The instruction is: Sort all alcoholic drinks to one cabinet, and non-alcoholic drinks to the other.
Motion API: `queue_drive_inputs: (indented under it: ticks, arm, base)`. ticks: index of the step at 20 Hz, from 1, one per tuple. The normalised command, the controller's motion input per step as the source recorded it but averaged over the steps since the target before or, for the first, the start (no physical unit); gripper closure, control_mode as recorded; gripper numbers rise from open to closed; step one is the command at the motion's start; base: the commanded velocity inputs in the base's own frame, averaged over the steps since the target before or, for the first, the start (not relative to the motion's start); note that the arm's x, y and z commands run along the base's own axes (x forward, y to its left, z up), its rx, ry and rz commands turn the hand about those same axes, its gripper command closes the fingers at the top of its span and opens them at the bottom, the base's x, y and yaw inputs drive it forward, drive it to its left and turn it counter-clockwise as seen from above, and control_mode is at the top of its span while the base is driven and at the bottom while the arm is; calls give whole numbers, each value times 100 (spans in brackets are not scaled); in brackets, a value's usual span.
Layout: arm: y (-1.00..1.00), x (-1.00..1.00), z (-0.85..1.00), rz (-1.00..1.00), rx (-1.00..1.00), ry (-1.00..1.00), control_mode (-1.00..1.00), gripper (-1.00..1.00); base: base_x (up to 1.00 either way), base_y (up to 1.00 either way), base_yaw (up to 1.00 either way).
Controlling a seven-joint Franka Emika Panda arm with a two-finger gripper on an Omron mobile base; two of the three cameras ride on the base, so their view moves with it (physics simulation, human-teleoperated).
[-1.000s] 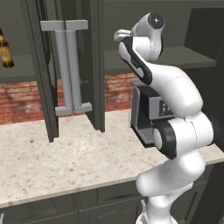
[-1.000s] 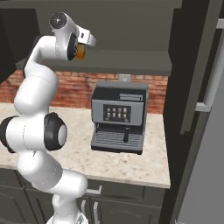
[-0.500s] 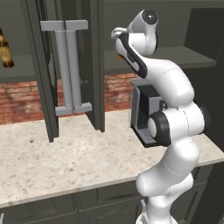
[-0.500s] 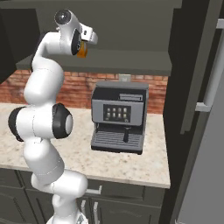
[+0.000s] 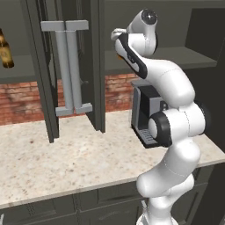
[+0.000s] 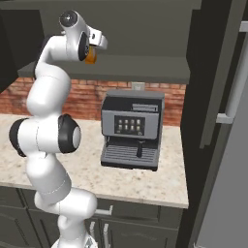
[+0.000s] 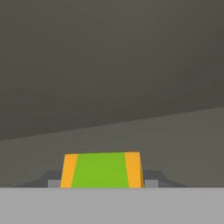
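Orange juice carton (image 7: 102, 169) pinched between the fingers of the gripper (image 6: 92, 52), held high at the open cabinet shelf (image 6: 145, 68), green top facing the hand camera, long axis along the fingers, amber beer bottle (image 5: 4, 49) upright on the far left shelf

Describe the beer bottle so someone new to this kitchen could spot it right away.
Look to the open upper cabinet left of the coffee machine, above the brick wall. The beer bottle stands on its shelf at the far left: amber-brown glass, slim neck, the one bottle there.
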Motion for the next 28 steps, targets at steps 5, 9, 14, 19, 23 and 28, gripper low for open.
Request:
queue_drive_inputs:
  ticks: [5, 9, 14, 19, 23, 28]
  arm:
    - [2, 0, -11, 0, 0, -2, -100, 100]
    - [11, 0, 0, 0, 0, -2, -100, -100]
    - [8, 1, 0, 0, 0, -3, -100, -100]
    - [3, 1, 14, 0, 0, -6, -100, -100]
    - [7, 10, 11, 0, 0, -5, -100, -100]
    - [5, 2, -2, 0, 0, -1, -100, -100]
  base:
    - [0, 0, 0]
    - [0, 0, 0]
    - [0, 0, 0]
    - [0, 0, 0]
    - [0, 0, 0]
    - [0, 0, 0]
